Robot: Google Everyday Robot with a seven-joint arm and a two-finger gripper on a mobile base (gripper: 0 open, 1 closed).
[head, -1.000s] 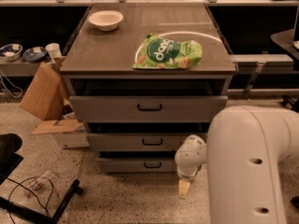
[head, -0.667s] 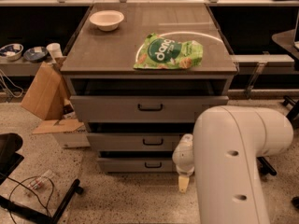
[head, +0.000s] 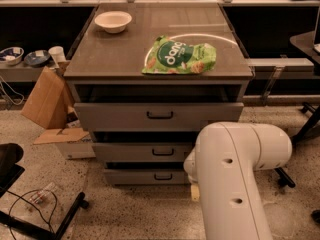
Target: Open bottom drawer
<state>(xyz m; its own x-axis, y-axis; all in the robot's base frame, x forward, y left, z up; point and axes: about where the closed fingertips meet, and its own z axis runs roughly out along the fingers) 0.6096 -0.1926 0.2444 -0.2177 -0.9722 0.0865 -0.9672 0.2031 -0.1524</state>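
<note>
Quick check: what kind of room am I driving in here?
Probably a lab or workshop: workbenches along the back, loose cables on the speckled floor, a cardboard box beside the drawer cabinet. The gripper sits low by the bottom drawer, mostly hidden behind the arm.

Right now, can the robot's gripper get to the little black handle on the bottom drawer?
Probably yes. The gripper hangs low at the right end of the bottom drawer, close to its handle, and nothing sits between them. The white arm hides most of the gripper, so I can't be sure.
</note>
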